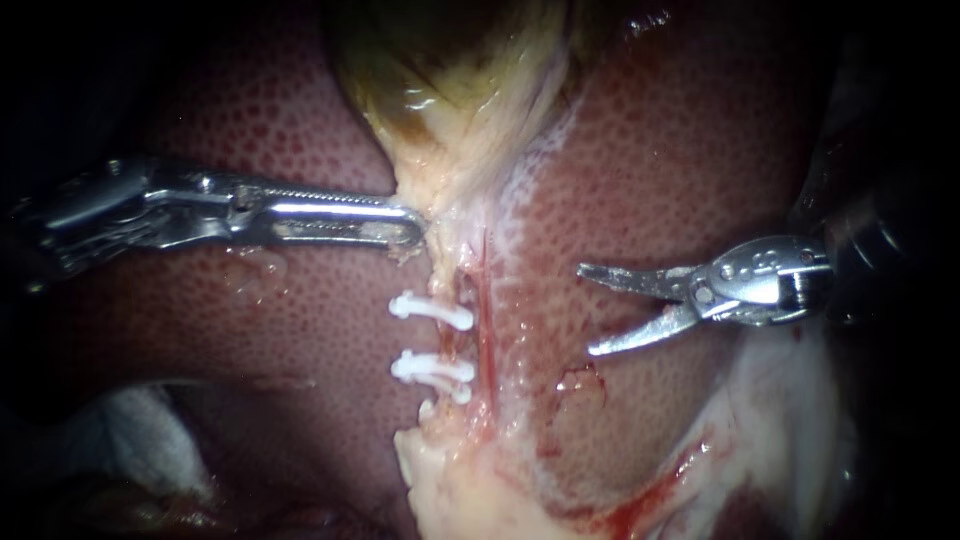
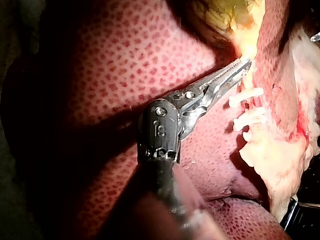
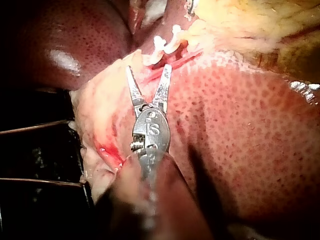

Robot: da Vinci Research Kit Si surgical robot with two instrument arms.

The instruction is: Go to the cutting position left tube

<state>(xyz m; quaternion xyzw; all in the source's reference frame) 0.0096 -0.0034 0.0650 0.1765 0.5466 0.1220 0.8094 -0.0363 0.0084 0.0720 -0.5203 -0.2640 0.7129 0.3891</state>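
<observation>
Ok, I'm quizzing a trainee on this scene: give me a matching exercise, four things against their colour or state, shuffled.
Things:
1. left instrument
2. right instrument
3. clips
4. liver

States:
a. white, a pair
b. open, holding nothing
c. red, speckled
d. shut on the gallbladder

Pairs: 1-d, 2-b, 3-a, 4-c.

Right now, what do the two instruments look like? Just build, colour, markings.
Left instrument: bright silver metal, long slim jaws with fine teeth and a rounded tip, on a dark shaft. Right instrument: also silver, with shorter jaws tapering to points, a round pivot pin, a stamped mark on the silver wrist piece, and a dark shaft.
</observation>
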